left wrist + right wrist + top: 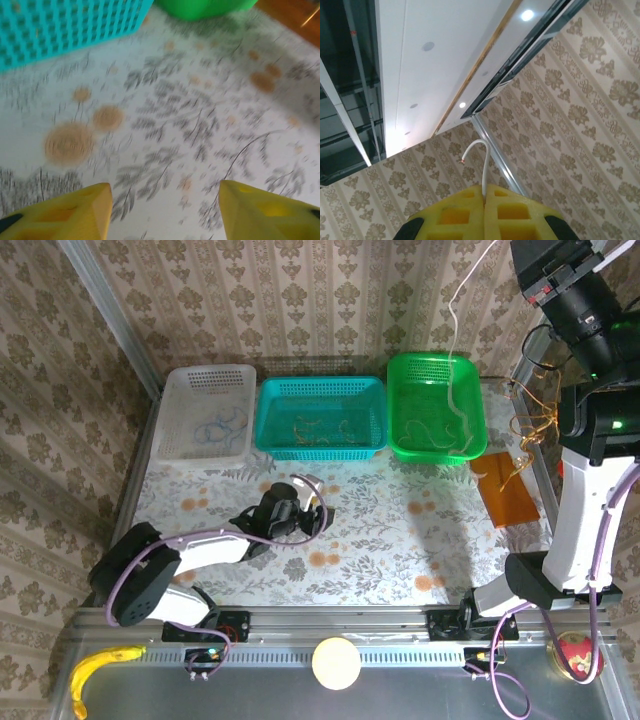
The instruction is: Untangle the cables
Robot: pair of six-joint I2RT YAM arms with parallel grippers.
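Observation:
My right gripper (484, 189) is raised high toward the ceiling, shut on a pale white cable (485, 167) whose bare tip curls above the pads. From the top view that white cable (452, 330) hangs down into the green basket (475, 410), which holds more white cables. My left gripper (312, 515) hovers low over the middle of the table. In the left wrist view the left gripper (165, 192) is open, with only the flowered cloth between its yellow fingers (75, 212). A thin dark printed stem curves just beyond it.
A white basket (190, 385) at the back left holds blue cables, and a teal basket (268, 420) beside it holds gold ones. An orange pad (510, 492) and a gold curly wire stand (535, 415) sit at the right edge. Wallpapered walls enclose the table.

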